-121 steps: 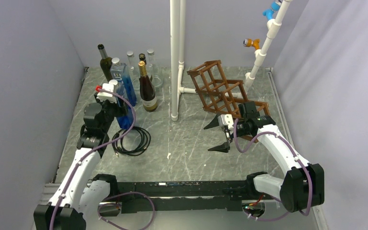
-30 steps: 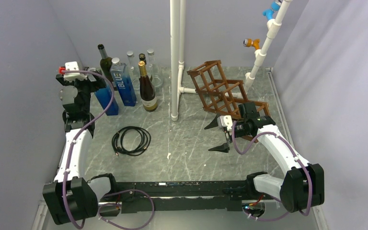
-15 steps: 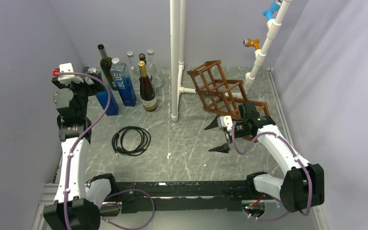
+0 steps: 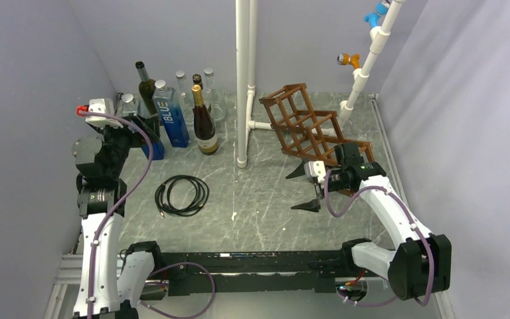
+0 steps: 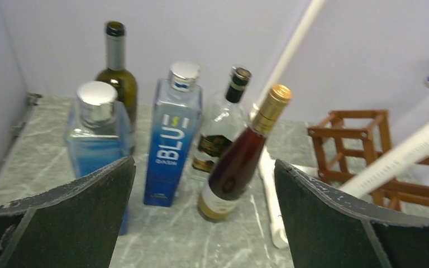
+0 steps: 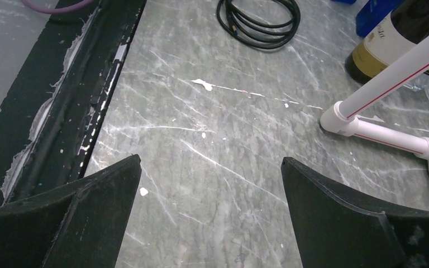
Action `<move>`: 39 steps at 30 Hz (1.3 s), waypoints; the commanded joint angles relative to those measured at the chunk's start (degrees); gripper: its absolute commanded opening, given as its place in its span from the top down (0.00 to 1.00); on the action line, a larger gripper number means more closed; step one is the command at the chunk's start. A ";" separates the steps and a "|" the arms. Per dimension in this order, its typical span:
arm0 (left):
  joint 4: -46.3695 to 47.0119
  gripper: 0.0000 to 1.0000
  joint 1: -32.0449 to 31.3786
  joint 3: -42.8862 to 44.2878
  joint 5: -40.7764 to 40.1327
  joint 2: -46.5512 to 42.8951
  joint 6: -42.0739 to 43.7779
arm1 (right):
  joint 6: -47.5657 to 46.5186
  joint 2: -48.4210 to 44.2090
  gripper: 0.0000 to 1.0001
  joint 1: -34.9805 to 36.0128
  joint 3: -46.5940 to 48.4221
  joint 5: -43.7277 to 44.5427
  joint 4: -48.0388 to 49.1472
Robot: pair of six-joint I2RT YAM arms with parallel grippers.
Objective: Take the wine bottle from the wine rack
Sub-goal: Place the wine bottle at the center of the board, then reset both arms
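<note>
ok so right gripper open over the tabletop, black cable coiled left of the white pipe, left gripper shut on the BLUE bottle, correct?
No, the left gripper is open, holding nothing: the left wrist view shows its fingers spread, the BLUE bottle standing beyond them. The rest holds: right gripper open over the tabletop, black cable coiled left of the white pipe.
</note>
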 commanded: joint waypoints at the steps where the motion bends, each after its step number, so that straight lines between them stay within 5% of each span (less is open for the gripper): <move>1: -2.91 0.00 -2.37 1.68 5.47 -2.08 -4.24 | -1.89 -1.95 0.01 -0.80 0.72 -2.27 -1.10; 22: -20.57 0.00 -13.94 7.27 10.09 -4.36 -4.74 | -10.52 -6.21 0.00 -4.80 15.90 2.43 -27.55; 35: -26.69 0.01 -15.20 11.21 8.79 -6.96 -1.54 | 44.70 -12.56 0.00 -11.71 32.88 19.88 -9.13; 39: -26.20 0.00 -15.33 11.47 9.71 -7.62 -1.63 | 55.13 -14.33 0.00 -16.26 33.58 24.05 -3.14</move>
